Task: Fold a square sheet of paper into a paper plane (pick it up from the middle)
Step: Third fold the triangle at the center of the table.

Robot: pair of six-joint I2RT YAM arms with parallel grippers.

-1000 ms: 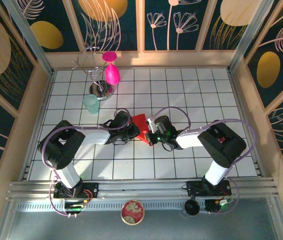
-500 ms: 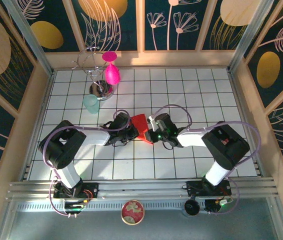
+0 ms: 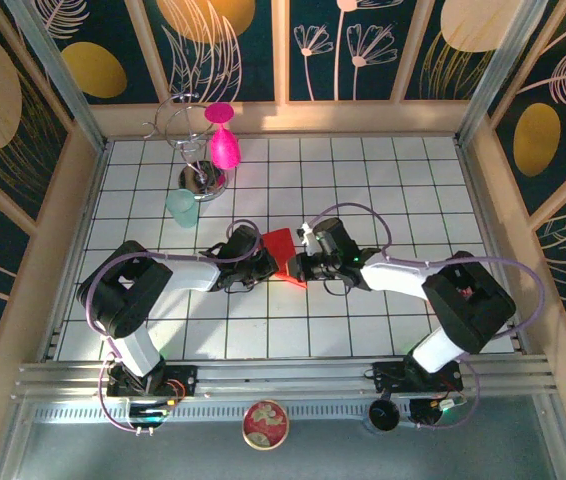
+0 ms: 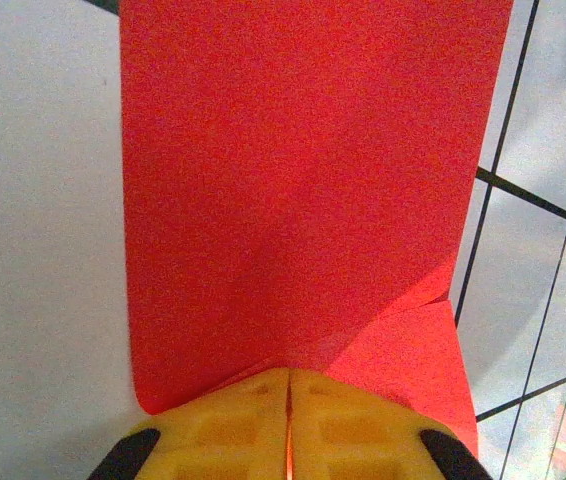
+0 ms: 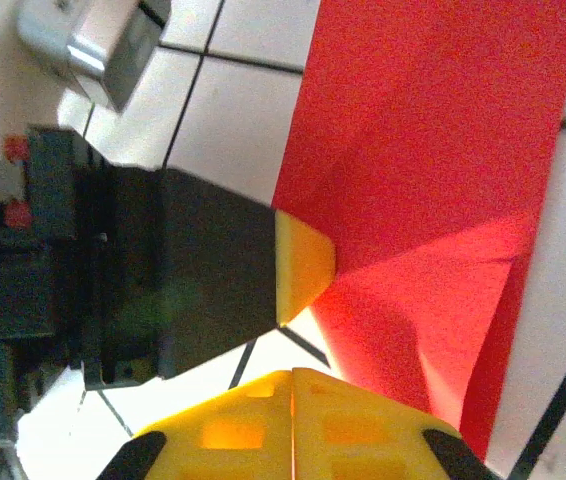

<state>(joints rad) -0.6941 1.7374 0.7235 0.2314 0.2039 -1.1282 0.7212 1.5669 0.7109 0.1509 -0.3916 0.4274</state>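
- We see the paper [image 3: 283,250] lying on the table [image 3: 403,190] near its middle, between the two grippers.
- From above, most of the sheet's near edge is covered by the arms, so we cannot make out its full outline.
- The left gripper [image 3: 266,262] meets the sheet from the left. In its wrist view the yellow pads [image 4: 223,430] are pressed together, with a thin red line in the seam between them, so it is pinching the paper's edge.
- In that view the sheet runs up and out of the top of the frame. A folded flap lies at its lower right, partly behind the pads.
- The right gripper [image 3: 305,268] sits at the sheet's near right corner. Its wrist view shows its pads [image 5: 373,425] closed tight against each other.
- The red flap reaches those pads, but we cannot tell whether any paper is caught between them.
- In the right wrist view one yellow pad of the left gripper touches the sheet's left edge. The black body behind it is dark and hard to read.
- A crease crosses the sheet there, and its far end meets the sheet's right edge.
- At the far left of the table stand a goblet [image 3: 224,145] and a cup [image 3: 182,208], well apart from the paper.
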